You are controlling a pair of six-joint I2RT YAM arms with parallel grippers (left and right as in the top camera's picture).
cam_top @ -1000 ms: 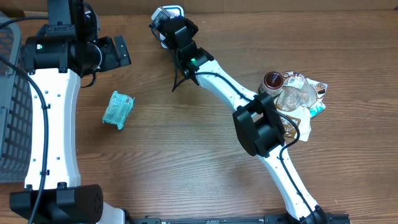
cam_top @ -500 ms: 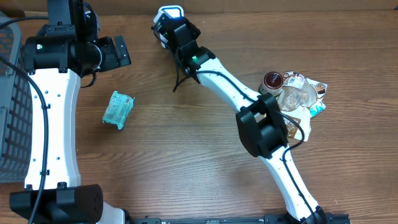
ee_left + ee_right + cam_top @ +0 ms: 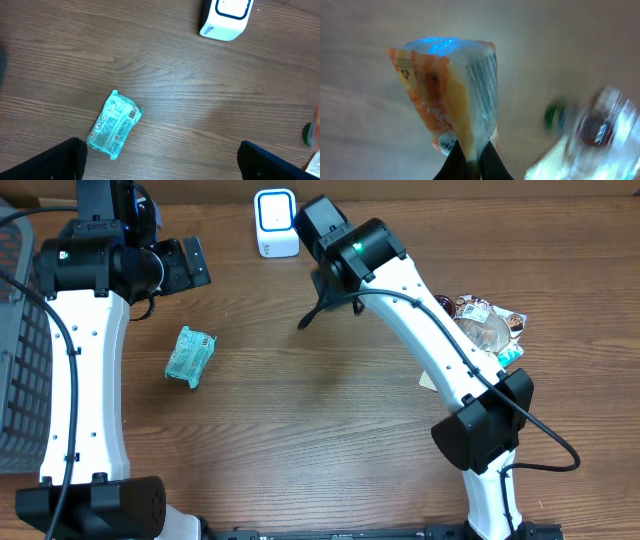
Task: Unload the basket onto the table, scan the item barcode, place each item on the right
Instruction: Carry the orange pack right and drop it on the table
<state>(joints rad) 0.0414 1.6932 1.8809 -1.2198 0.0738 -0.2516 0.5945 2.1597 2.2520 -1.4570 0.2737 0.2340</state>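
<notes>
Orange packet (image 3: 445, 95) hangs pinched by its lower end in the right gripper (image 3: 472, 159), whose jaws are clamped on it. Its barcode (image 3: 482, 75) runs down the pale side facing the wrist camera, and a blue glow lies on its top edge. From overhead, the right arm reaches across the wooden counter (image 3: 300, 430) with that gripper just beside the white scanner (image 3: 275, 222) at the far edge; the packet itself is hidden under the arm there. Left gripper (image 3: 161, 152) stands spread wide and empty above the counter, its fingers (image 3: 60, 160) at the lower corners of its wrist view. A teal packet (image 3: 190, 355) lies flat on the counter below it, well apart from the scanner. A pile (image 3: 485, 328) of wrapped goods sits at the right, a grey basket (image 3: 15, 330) at the left edge.
</notes>
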